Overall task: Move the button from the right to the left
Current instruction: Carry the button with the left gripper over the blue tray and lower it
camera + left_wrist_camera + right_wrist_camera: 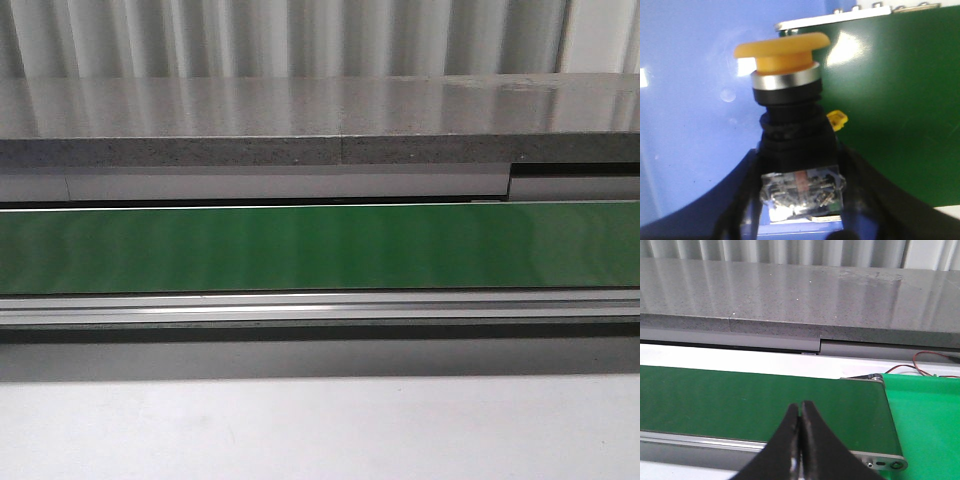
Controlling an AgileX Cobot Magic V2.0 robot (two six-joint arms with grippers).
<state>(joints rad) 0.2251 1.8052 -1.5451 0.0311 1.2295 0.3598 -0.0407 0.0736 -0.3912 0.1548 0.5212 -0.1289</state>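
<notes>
On your left, the left gripper (802,210) holds the button (790,125) clamped between its black fingers (747,200); the jaws press against the clear-and-grey contact block while the yellow cap stands out beyond them, above a silver ring and black collar. Behind the button you see a pale blue-white surface (690,100) on one side and the dark green belt (900,100) on the other, with a metal end piece (835,17) at the belt's edge. A small yellow part (837,120) shows just beside the collar; you cannot tell what it is.

In the front view neither arm appears. You look across a white table (320,430), then an aluminium rail (320,308), then the green conveyor belt (320,250) running the full width, then a grey speckled ledge (320,120) backed by a corrugated pale wall (300,35).

On your right, the right gripper (800,440) hangs over the belt with its two black fingertips (788,426) pressed together and nothing between them. Past the belt's end roller (875,377) lies a brighter green mat (925,420), and red and black wires (930,365) run along the white strip near the ledge.
</notes>
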